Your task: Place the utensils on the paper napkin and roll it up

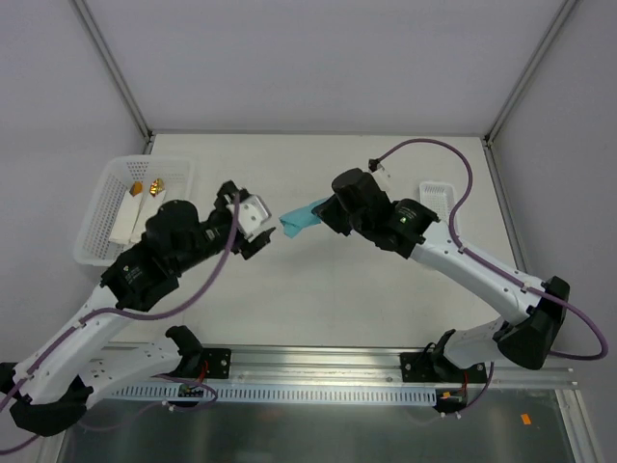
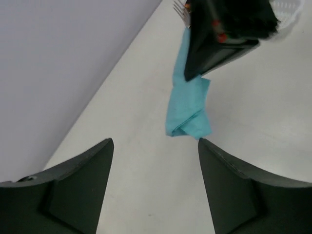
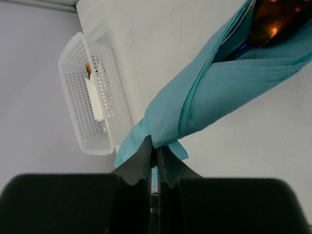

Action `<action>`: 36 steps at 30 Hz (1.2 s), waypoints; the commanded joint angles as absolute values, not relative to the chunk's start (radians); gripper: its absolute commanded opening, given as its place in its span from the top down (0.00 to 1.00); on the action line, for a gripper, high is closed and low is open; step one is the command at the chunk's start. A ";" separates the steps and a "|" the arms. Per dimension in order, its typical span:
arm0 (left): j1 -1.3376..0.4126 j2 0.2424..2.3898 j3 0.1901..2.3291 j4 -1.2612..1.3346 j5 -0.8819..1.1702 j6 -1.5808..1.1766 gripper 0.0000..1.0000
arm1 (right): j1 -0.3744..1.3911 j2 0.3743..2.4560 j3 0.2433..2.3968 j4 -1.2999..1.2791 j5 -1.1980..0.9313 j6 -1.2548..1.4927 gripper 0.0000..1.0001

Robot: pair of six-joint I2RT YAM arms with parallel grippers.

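Observation:
The paper napkin [image 1: 302,218] is a narrow teal roll, lifted at mid-table. My right gripper [image 1: 323,214] is shut on its edge, as the right wrist view shows [image 3: 157,146], with the teal roll [image 3: 214,92] running up and right from the jaws. Shiny utensil heads [image 3: 275,19] stick out of the roll's far end. In the left wrist view the napkin [image 2: 187,105] hangs from the right gripper's black fingers [image 2: 219,44], with fork tines [image 2: 181,9] at the top. My left gripper [image 1: 262,231] is open and empty just left of the roll, its jaws wide apart [image 2: 155,144].
A white mesh basket [image 1: 96,227] at the far left holds white rolled napkins [image 1: 130,217] with gold-tipped utensils; it also shows in the right wrist view [image 3: 92,102]. A small white basket [image 1: 436,198] sits at the right. Grey walls enclose the table.

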State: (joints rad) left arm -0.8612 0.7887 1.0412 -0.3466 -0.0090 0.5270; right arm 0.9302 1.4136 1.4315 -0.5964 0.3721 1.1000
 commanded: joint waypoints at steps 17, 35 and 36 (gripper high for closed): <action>-0.026 1.213 1.195 -0.160 1.488 -0.631 0.02 | 0.861 1.178 1.212 0.169 -0.136 0.350 1.00; -0.115 1.298 0.778 1.678 1.147 -2.163 0.01 | 0.862 1.244 1.270 0.293 -0.371 0.348 1.00; -0.123 1.287 0.781 1.678 1.141 -2.161 0.01 | 0.861 1.246 1.267 0.305 -0.371 0.350 1.00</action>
State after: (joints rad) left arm -0.0883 1.3411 0.7658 1.1954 1.2205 -1.9236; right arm 0.8635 1.2469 1.2236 0.1764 -0.3401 0.3580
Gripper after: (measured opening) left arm 0.987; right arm 0.052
